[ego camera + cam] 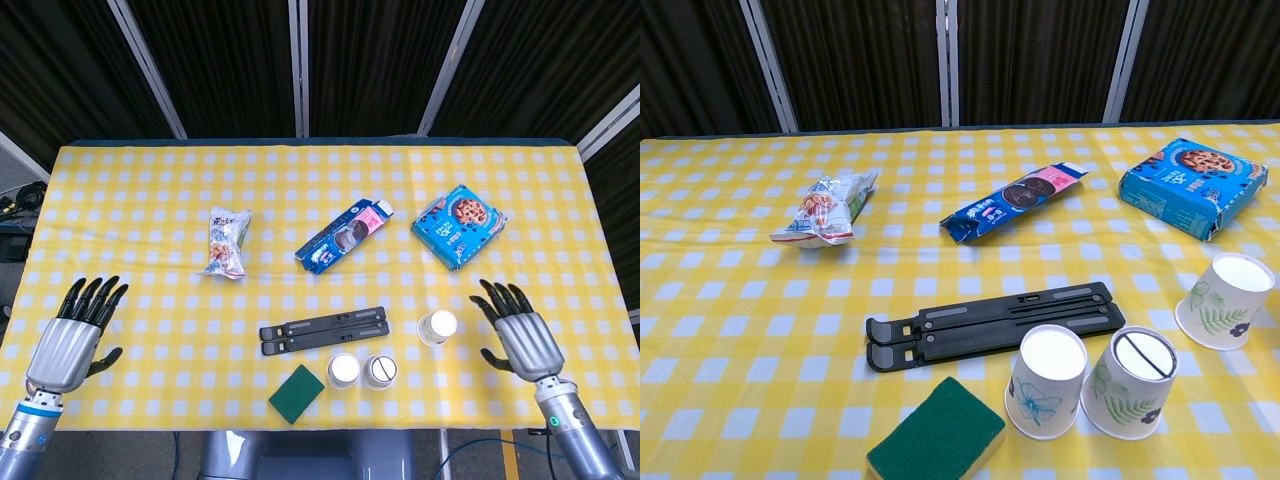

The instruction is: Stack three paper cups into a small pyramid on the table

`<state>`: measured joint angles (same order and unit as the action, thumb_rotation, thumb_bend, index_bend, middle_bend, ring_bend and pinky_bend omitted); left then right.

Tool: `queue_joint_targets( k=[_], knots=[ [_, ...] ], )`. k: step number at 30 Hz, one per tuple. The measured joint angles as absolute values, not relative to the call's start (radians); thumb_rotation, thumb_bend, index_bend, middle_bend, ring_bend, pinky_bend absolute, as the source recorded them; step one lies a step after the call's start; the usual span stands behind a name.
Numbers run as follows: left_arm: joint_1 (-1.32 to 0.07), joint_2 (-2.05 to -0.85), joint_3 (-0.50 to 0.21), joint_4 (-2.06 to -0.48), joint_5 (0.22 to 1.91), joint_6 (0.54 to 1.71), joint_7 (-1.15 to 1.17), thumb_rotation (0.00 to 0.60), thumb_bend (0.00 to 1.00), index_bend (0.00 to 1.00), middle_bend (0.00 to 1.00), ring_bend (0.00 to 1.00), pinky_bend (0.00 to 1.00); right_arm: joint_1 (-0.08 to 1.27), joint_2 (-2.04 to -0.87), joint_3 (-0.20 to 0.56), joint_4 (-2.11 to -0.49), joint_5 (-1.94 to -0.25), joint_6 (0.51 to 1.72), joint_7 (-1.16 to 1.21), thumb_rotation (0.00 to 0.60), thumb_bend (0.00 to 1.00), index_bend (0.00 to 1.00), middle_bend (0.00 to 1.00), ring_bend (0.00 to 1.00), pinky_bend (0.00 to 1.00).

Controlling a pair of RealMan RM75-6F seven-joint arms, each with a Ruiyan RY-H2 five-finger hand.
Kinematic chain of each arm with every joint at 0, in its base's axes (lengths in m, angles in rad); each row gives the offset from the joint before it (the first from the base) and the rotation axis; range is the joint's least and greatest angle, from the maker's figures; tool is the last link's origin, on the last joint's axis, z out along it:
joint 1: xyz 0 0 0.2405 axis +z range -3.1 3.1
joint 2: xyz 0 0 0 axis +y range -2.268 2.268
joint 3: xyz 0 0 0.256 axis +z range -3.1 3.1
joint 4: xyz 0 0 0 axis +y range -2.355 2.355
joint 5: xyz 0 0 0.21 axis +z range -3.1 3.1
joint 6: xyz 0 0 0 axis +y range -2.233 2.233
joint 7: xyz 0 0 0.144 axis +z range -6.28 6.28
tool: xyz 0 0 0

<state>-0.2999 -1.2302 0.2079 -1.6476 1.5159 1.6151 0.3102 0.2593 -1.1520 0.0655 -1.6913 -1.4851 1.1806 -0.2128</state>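
Three white paper cups stand upside down near the table's front edge. Two stand touching side by side: one with a blue flower print (pixel 342 371) (pixel 1046 381) and one with green leaves (pixel 379 372) (pixel 1130 382). The third cup (pixel 437 327) (pixel 1225 300) stands apart to their right. My right hand (pixel 524 342) hovers open to the right of that third cup, fingers spread, holding nothing. My left hand (pixel 72 336) is open at the table's left front edge, far from the cups. Neither hand shows in the chest view.
A black folding stand (pixel 324 329) (pixel 992 322) lies just behind the cup pair, and a green sponge (pixel 296 393) (pixel 936 441) lies to their left. Further back lie a snack bag (pixel 225 241), a blue cookie sleeve (pixel 344 235) and a blue cookie box (pixel 459 226).
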Motion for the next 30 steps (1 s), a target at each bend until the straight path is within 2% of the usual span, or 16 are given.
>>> queue_joint_targets(
  k=[8,12,20,23,30],
  knots=[
    [-0.287,-1.225,0.187,-1.644,1.537,1.583,0.304,0.6,0.2,0.0,0.0,0.0,0.0,0.369,-1.214,0.111,-1.739,-1.319,1.037,-0.38,0.6,0.16,0.22,0.0,0.0,0.0],
    [-0.281,-1.222,0.179,-1.644,1.545,1.578,0.298,0.6,0.19,0.0,0.0,0.0,0.0,0.394,-1.234,0.122,-1.745,-1.266,1.012,-0.425,0.6,0.2,0.25,0.0,0.0,0.0],
    [-0.266,-1.217,0.159,-1.644,1.562,1.56,0.294,0.6,0.2,0.0,0.0,0.0,0.0,0.416,-1.251,0.12,-1.74,-1.18,1.004,-0.483,0.6,0.2,0.27,0.01,0.0,0.0],
    [-0.263,-1.218,0.153,-1.644,1.568,1.552,0.297,0.6,0.2,0.0,0.0,0.0,0.0,0.421,-1.257,0.116,-1.733,-1.165,1.003,-0.483,0.6,0.21,0.3,0.03,0.0,0.0],
    [-0.253,-1.218,0.137,-1.642,1.574,1.538,0.297,0.6,0.2,0.0,0.0,0.0,0.0,0.432,-1.274,0.104,-1.711,-1.155,0.998,-0.477,0.6,0.23,0.43,0.13,0.0,0.03]
  ],
)
